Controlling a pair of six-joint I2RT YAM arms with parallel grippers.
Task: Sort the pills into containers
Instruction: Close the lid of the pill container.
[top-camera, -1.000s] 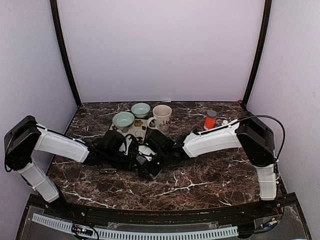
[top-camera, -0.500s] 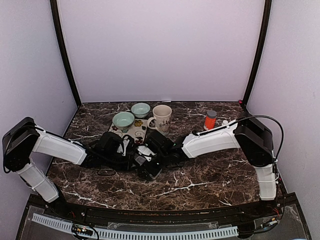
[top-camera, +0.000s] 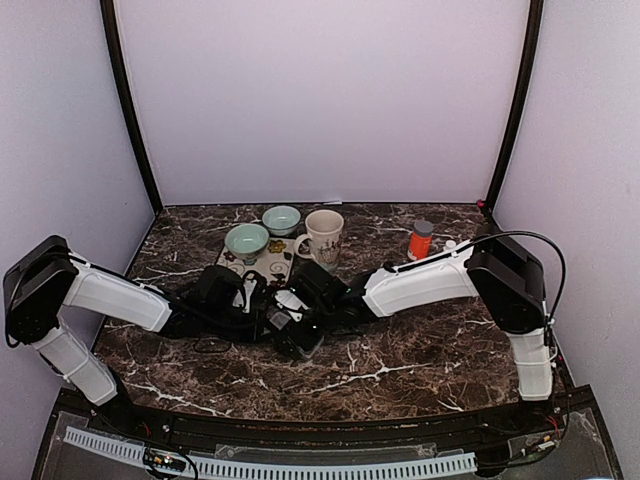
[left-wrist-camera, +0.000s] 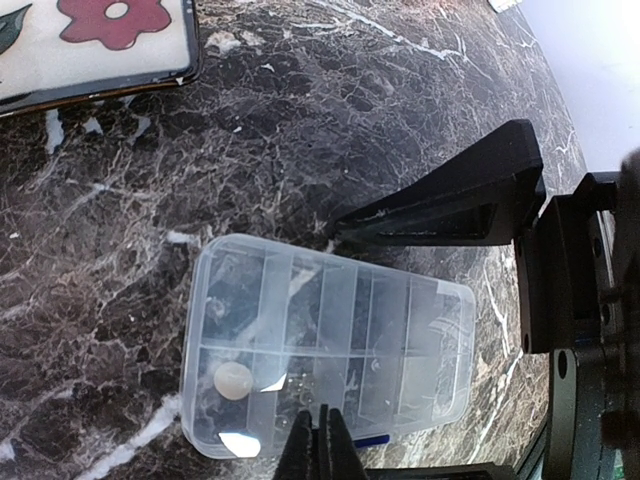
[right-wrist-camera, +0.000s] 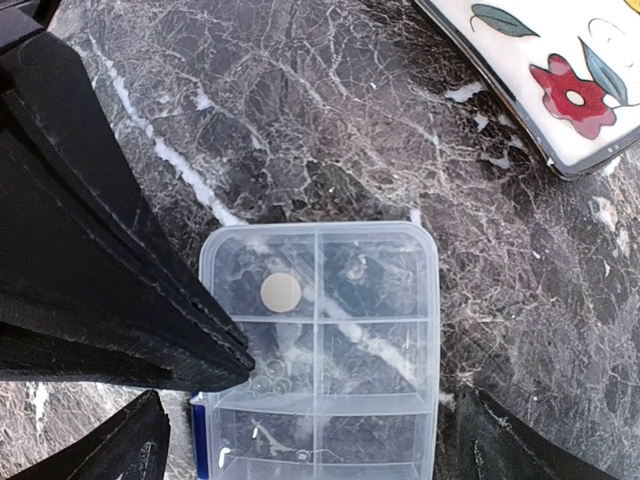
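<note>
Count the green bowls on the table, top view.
2. The near bowl sits at the left of the tray; the far bowl is behind it to the right, next to the mug. The arms cover the tray's front, so another could be hidden there.

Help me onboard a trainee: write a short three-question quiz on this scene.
1. True or false: the left pincer is open.
2. The right pincer is: A) shut on a pill, B) open, with a finger on each side of the box, C) out of view.
3. How many large round pills show in the box?

Key: 1 false; 2 B; 3 one.
</note>
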